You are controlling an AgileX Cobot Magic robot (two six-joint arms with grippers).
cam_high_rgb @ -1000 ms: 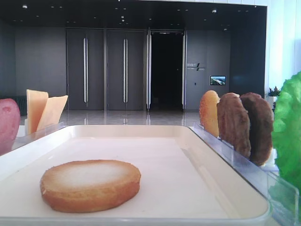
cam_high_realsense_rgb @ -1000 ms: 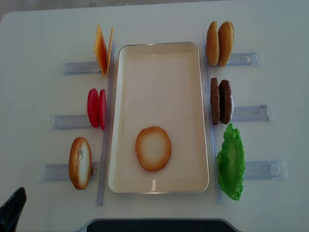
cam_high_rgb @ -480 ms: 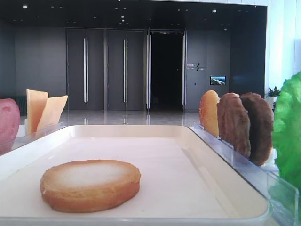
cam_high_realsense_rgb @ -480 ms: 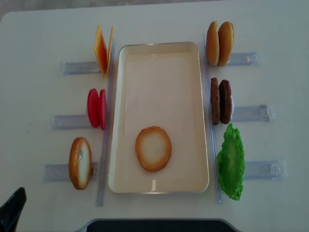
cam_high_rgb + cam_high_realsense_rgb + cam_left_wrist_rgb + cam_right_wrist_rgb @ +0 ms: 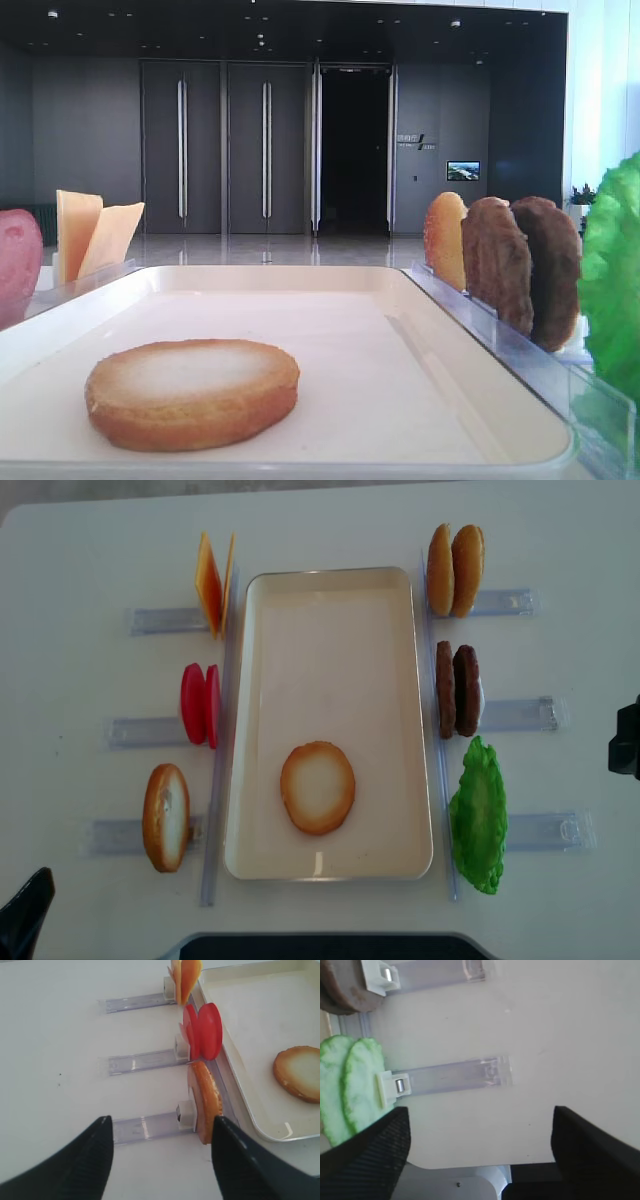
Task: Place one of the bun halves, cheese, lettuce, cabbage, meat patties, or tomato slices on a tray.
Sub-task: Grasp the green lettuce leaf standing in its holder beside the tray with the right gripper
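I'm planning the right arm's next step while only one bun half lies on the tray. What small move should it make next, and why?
Probably ease the open right gripper left toward the lettuce. The lettuce stands in its rack just ahead of the fingers, nothing is held yet, and the tray holds only a bun half.

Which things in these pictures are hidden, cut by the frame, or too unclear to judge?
- Left gripper: overhead view shows only a dark tip at the bottom-left edge.
- Right gripper: overhead view cuts it at the right edge.
- Lettuce: low front view cuts it at the right edge.
- Tomato slices: low front view cuts them at the left edge.
- Bun on the tray: its underside is hidden in every view.
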